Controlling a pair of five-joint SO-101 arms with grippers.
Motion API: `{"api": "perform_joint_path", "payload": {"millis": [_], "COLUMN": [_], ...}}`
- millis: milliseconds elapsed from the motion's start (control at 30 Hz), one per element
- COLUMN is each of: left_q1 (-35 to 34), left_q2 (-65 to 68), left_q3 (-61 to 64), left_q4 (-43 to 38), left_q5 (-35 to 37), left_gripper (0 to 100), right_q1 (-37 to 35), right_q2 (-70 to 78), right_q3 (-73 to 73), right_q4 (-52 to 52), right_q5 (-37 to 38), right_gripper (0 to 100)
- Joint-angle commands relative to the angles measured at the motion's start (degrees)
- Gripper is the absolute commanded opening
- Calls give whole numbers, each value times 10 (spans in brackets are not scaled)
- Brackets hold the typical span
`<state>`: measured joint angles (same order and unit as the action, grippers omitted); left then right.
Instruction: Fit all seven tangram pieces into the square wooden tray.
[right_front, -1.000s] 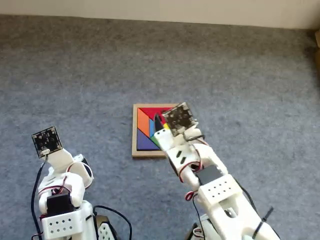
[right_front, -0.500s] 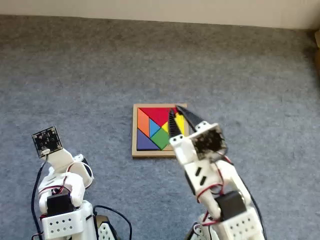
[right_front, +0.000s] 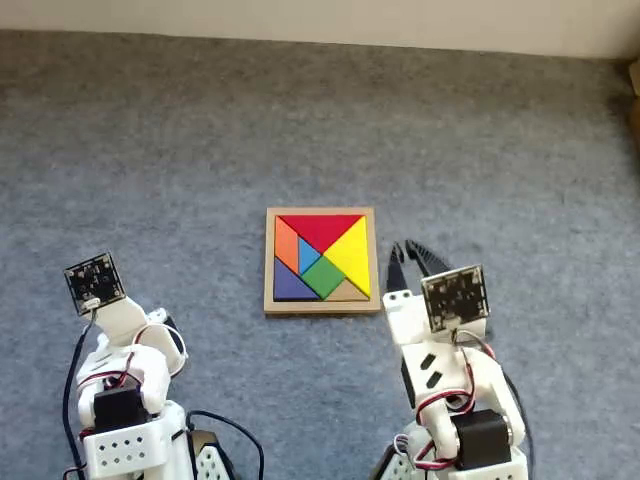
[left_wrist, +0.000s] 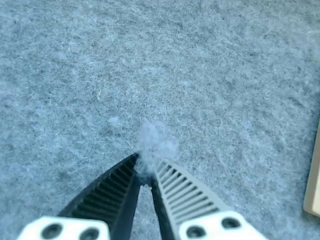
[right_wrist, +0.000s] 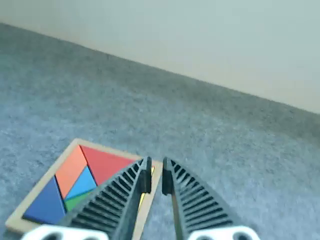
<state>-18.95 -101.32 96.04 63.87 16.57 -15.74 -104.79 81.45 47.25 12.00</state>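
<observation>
So the square wooden tray (right_front: 269, 262) sits flat on the grey carpet (right_front: 180, 140), about in the middle between the 2 arms and a bit ahead of them. I count 7 pieces in it, packed flush: the big red triangle (right_front: 322, 231) along the far edge, the big yellow triangle (right_front: 354, 260) on the right, an orange piece (right_front: 286, 245) on the left, a small light blue triangle (right_front: 307, 256), the green square (right_front: 323, 276) in the centre, a dark blue triangle (right_front: 289, 288) in the near left corner and a tan triangle (right_front: 349, 292) at the near right.

The right gripper (right_front: 405, 250) hovers just beside the tray's right edge, fingers parted by a narrow gap with nothing in between. From its own camera the tips sit over the tray's corner.

The left gripper (left_wrist: 145, 172) is well off to the left, pointing down at bare carpet, fingertips pressed together, holding nothing
</observation>
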Motion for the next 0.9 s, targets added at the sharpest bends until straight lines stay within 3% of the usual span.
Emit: {"api": "perform_joint_path", "payload": {"millis": [0, 133, 433, 667, 867], "left_q1": [-7, -7, -7, -7, -7], "left_q2": [-14, -14, -14, -14, -14], "left_q3": [12, 12, 12, 12, 12], "left_q4": [-4, -4, -4, -4, -4], "left_q5": [4, 4, 4, 4, 4], "left_gripper": [6, 6, 6, 6, 6], "right_q1": [40, 76, 75, 76, 77], "right_q2": [-5, -5, -5, -4, -4], "right_q3": [6, 52, 201, 213, 213], "right_q4": [50, 73, 70, 77, 211], "right_q5": [2, 2, 4, 2, 4], "right_gripper": [52, 52, 52, 52, 52]}}
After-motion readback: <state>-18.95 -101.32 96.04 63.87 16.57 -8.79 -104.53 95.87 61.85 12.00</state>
